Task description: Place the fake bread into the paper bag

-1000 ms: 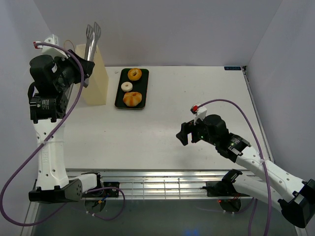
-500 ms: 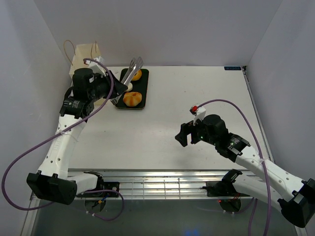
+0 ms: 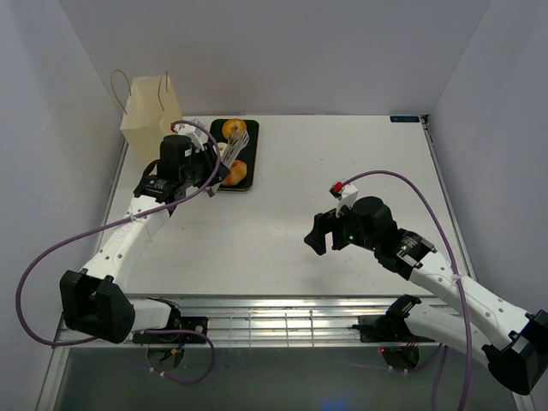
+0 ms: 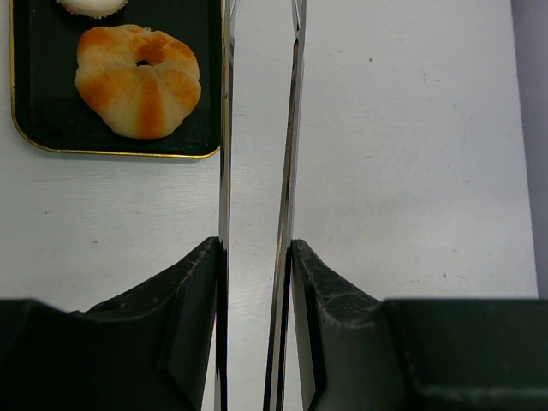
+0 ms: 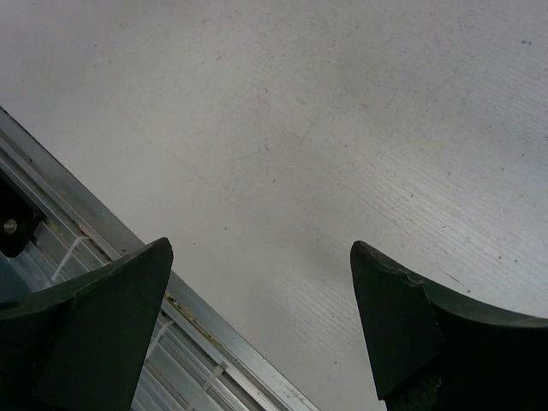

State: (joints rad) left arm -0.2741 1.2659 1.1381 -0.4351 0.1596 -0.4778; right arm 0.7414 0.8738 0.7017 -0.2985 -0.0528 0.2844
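Seemingly, tongs [image 4: 292,128] overlap the black tray [image 4: 38,111] beside the golden bun [image 4: 137,81].

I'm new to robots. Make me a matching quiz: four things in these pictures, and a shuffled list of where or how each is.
1 paper bag
2 golden bun
3 tongs
4 right claw

a on the black tray
b gripped by the left claw
c open, holding nothing
d standing upright, back left

Pairs: 1-d, 2-a, 3-b, 4-c

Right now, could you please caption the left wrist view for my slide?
Left gripper shut on tongs, blades running along the tray's edge beside a golden bun.
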